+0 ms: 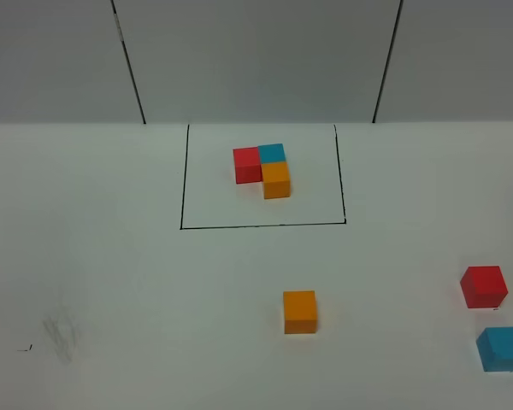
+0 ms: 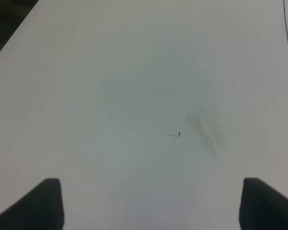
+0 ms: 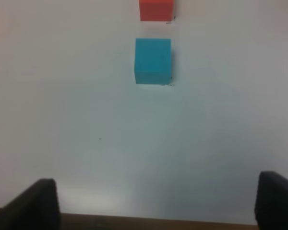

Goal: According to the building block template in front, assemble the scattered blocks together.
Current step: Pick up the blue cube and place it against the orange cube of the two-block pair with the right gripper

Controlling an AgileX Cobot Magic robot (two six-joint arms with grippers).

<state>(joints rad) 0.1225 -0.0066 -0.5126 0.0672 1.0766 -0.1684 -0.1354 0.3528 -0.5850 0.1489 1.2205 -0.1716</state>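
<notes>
On the white table a thin black rectangle is drawn at the far middle. Inside it stands the template, 3 small cubes joined in an L: red on the left, blue touching its right side, orange touching the near side of the blue one. Nearer, about in the middle, an orange block stands alone. At the right edge are a red block and, just nearer, a blue block, close but apart. A grey smudge marks the near left.
</notes>
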